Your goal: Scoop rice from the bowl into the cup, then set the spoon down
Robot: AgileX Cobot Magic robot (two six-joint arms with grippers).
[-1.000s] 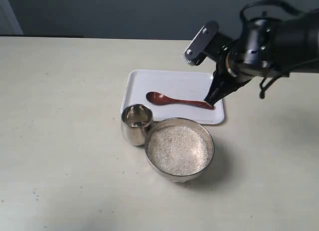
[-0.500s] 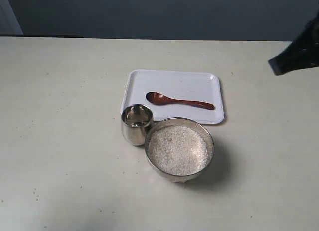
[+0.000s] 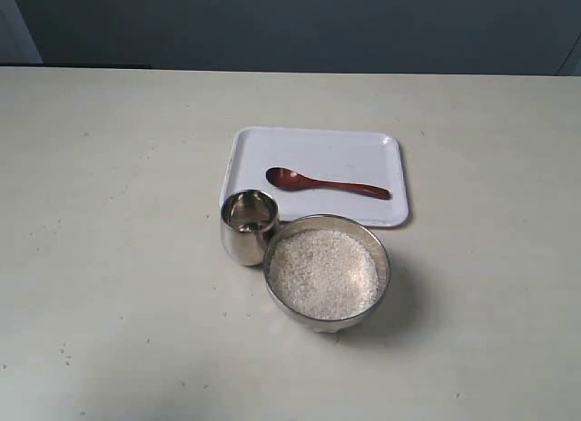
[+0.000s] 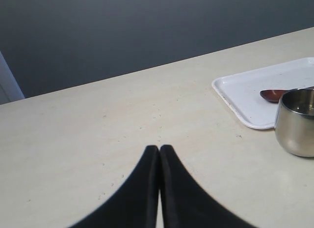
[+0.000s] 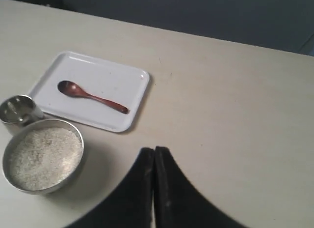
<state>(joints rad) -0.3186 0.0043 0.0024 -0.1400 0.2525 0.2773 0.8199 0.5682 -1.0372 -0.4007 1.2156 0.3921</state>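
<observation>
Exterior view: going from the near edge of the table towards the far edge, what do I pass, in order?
bowl holding the rice → cup → spoon, lying on the white tray

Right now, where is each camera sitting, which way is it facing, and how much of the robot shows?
Exterior view: raised, looking down on the table at the tray, spoon, cup and bowl of rice; no robot part shows.
Left wrist view: low over the table, facing the dark wall; the shut left gripper shows.
Right wrist view: higher, looking down; the shut right gripper shows.
Shared: all three show tray, spoon and cup; the bowl shows only in exterior and right wrist.
</observation>
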